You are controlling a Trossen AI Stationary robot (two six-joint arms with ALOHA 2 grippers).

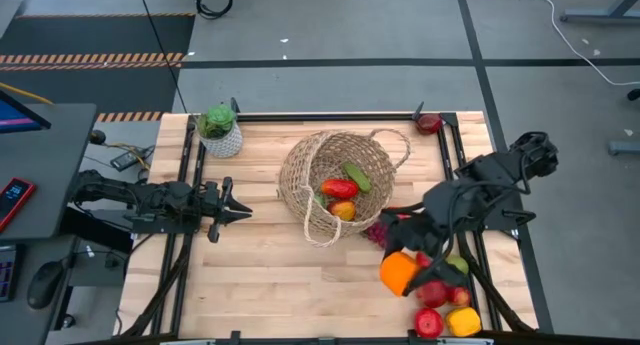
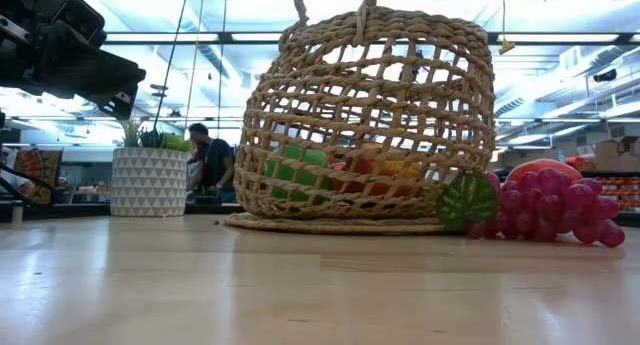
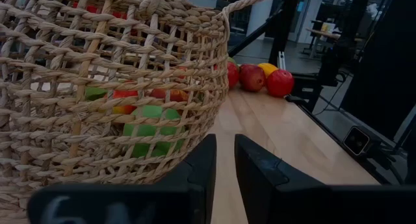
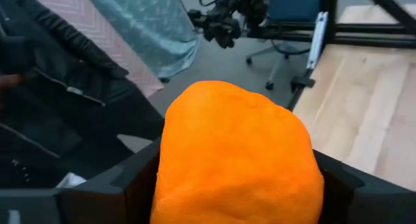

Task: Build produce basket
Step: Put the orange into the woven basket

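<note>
Fingers of the right gripper [image 1: 402, 272] are clamped on either side of an orange [image 4: 237, 159], held over the table's right side among the loose produce [image 1: 445, 307]. From there the wicker basket [image 1: 300, 175] lies toward ten o'clock in the high view, its open mouth turned toward about five o'clock, so the carry probably runs up and left across the purple grapes [image 2: 545, 213] to that mouth. Left gripper [image 1: 240, 213], slightly open and empty, waits just off the basket's nine o'clock side, nearer to it.
</note>
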